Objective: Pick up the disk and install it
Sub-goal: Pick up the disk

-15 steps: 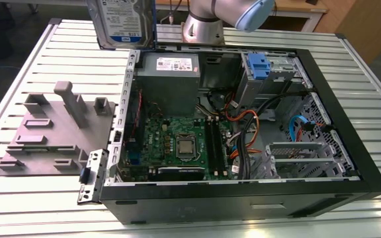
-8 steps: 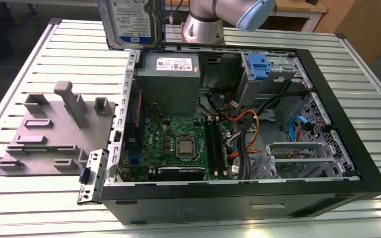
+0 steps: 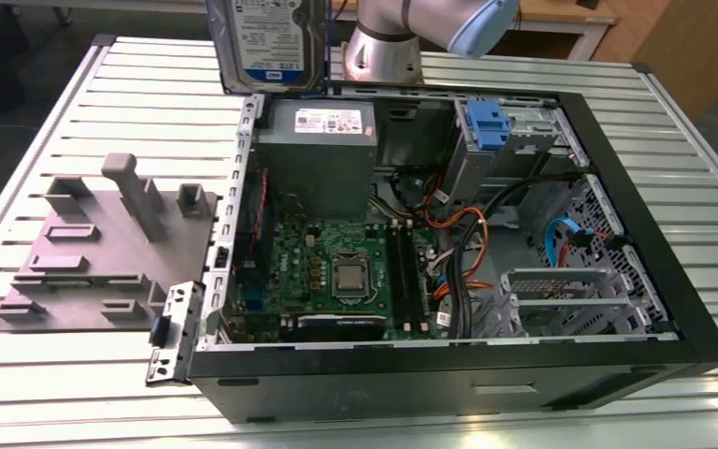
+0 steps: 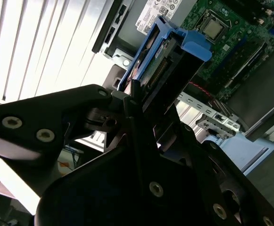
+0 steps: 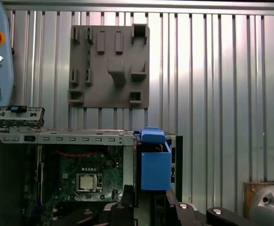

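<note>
Carry step, I judge: my claw (image 4: pixel 136 96) clenched on the disk (image 3: pixel 259 42), above the case's (image 3: pixel 459 360) power-supply (image 3: pixel 322 154) end; seating needs squaring to the drive bay (image 3: pixel 515 131).

Silver-grey jointed arm with a pale-blue cap (image 3: pixel 396 37) rises at the exterior view's top. Its black metal gripper (image 4: pixel 139 94) is clamped on the blue-framed silver-grey disk (image 4: pixel 167 54), which it holds upright.

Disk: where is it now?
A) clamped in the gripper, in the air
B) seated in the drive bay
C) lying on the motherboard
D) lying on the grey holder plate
A: in the second wrist view the gripper is shut on the disk; in the exterior view it hangs above the computer case.
</note>
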Tool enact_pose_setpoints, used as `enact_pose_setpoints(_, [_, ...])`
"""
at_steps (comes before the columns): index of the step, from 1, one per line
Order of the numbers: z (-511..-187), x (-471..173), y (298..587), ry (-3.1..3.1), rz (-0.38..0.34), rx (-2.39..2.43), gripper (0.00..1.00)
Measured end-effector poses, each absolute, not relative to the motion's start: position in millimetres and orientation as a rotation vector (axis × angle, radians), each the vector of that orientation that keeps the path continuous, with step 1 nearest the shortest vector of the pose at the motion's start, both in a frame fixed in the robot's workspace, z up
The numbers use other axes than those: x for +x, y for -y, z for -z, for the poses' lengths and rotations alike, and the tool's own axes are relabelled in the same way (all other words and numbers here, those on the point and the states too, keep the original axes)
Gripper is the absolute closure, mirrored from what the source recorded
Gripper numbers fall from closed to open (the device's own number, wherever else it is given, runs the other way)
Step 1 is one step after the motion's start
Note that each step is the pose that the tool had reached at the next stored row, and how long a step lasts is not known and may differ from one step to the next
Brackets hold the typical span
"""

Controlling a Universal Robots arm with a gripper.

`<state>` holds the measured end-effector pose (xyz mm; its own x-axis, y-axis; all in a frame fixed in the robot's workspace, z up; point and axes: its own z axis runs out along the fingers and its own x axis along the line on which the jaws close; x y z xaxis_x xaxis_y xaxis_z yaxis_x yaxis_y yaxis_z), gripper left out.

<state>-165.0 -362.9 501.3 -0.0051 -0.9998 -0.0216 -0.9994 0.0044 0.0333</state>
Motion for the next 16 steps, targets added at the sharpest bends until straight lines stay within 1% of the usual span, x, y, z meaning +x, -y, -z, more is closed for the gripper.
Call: enact_pose_setpoints(16, [-501, -124, 363, 2.220, 0.061, 2.210, 0.65])
